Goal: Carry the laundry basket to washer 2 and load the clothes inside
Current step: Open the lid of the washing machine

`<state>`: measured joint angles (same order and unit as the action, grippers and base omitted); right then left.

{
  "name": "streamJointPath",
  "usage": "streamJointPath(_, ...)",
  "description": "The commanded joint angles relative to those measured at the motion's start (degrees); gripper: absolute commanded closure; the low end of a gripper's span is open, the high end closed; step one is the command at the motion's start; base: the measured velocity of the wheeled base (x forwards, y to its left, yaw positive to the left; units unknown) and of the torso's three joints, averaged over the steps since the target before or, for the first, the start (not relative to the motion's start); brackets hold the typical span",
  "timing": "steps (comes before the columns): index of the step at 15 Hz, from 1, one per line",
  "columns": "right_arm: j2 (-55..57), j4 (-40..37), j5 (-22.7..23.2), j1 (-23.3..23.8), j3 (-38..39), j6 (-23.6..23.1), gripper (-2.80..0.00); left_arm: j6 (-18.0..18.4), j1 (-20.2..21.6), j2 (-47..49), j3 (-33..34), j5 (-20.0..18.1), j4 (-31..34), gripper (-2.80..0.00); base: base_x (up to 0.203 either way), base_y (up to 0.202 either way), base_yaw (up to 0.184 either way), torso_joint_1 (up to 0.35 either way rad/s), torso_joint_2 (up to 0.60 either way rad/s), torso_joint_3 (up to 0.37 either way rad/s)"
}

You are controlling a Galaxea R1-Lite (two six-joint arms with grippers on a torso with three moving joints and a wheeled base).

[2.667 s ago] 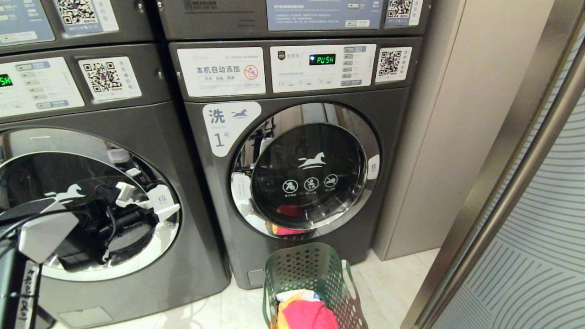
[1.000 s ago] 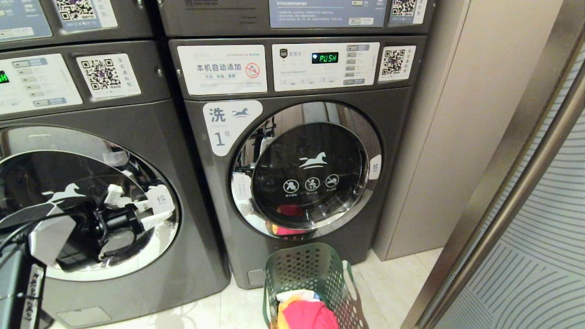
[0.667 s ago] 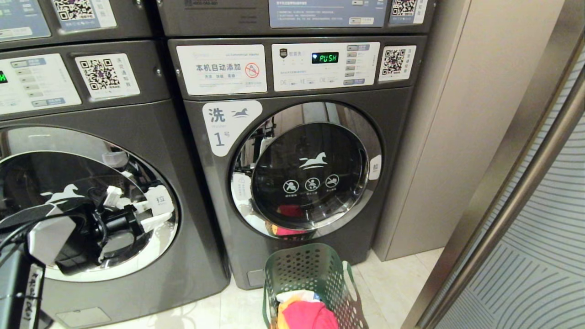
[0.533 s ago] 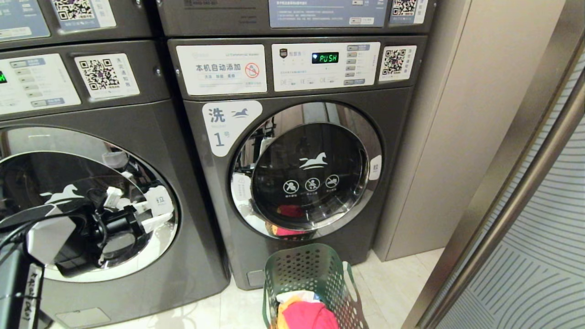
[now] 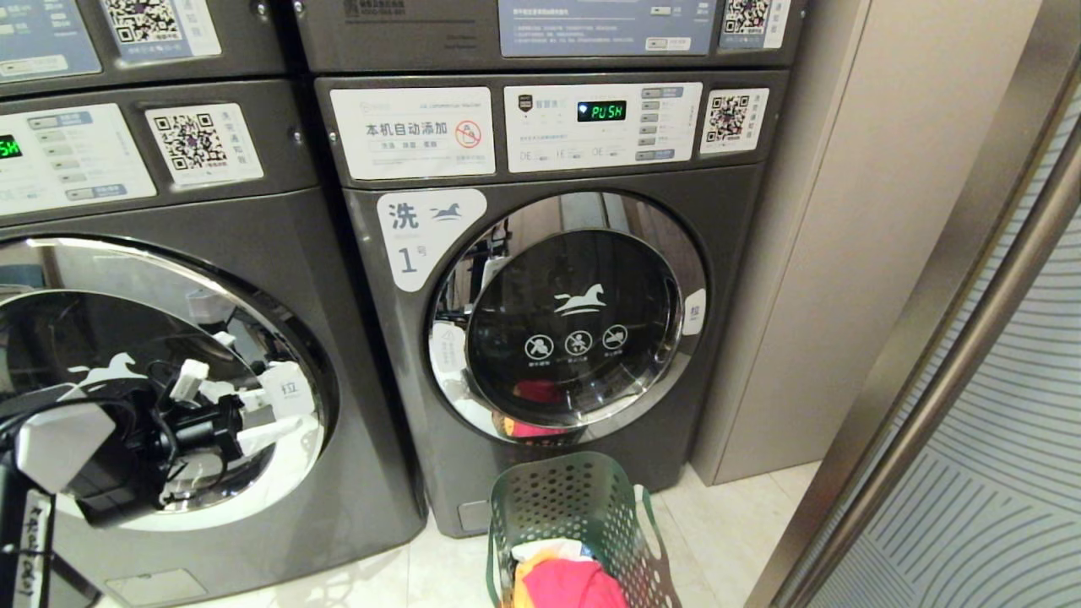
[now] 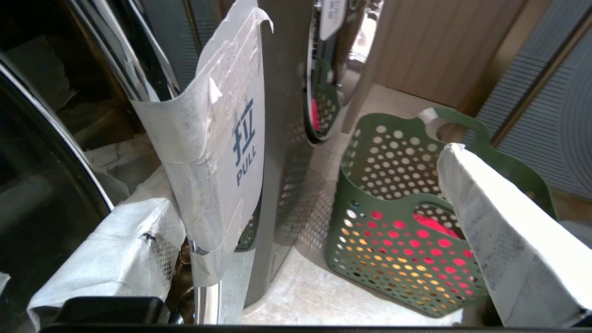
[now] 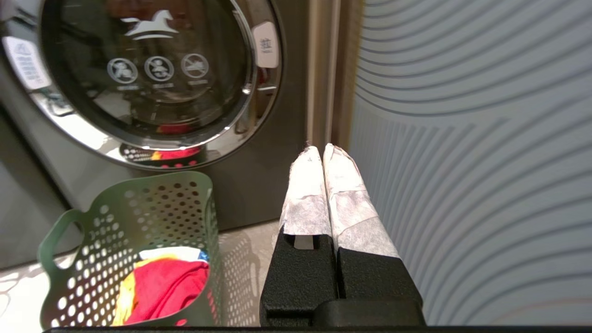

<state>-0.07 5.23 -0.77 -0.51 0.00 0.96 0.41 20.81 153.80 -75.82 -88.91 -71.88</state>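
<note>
The dark green laundry basket [image 5: 562,507] [image 6: 393,249] [image 7: 138,203] stands on the floor in front of the washer labelled 1. The clothes [image 5: 570,583] [image 7: 166,286] lie in it, pink-red on top with yellow and white beside. A like grey washer [image 5: 253,228] on the left shows no number label, so I cannot tell whether it is washer 2. My left gripper [image 5: 230,407] [image 6: 300,180] is open at that washer's door edge. One wrapped finger sits behind the white PULL tab [image 5: 285,393] [image 6: 231,152], the other out in the air. My right gripper [image 7: 323,148] hangs shut and empty, low beside the basket.
Washer 1 [image 5: 418,236] has its chrome-ringed door [image 5: 574,321] shut and a display reading PUSH. A beige panel [image 5: 844,253] stands to its right, then a ribbed sliding door with a metal frame [image 5: 971,338]. Pale floor tiles [image 5: 735,523] surround the basket.
My left gripper has moved up and left, and the PULL tab has come with it. The left door's reflections have changed, as if its edge is swinging out. The basket has stayed put.
</note>
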Motion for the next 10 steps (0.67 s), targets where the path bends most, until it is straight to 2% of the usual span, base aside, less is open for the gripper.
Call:
streamJointPath(1,0.07,0.04,-0.02,-0.02,1.93,0.0,0.0,0.36,0.21,-0.71,1.1,1.25,-0.43,-2.8,0.0,0.0,0.0,0.0,0.0,0.0)
streamJointPath(4,0.07,0.04,-0.02,-0.02,1.93,0.0,0.0,1.13,3.52,-3.82,6.9,1.44,-0.29,-2.8,0.0,0.0,0.0,0.0,0.0,0.0)
streamJointPath(8,0.07,0.04,-0.02,-0.02,1.93,0.0,0.0,7.82,8.14,-6.85,11.87,1.81,-0.28,-2.8,0.0,0.0,0.0,0.0,0.0,0.0)
streamJointPath(10,0.07,0.04,-0.02,-0.02,1.93,0.0,0.0,9.84,9.63,-7.73,13.02,4.15,-0.28,-2.8,0.0,0.0,0.0,0.0,0.0,0.0)
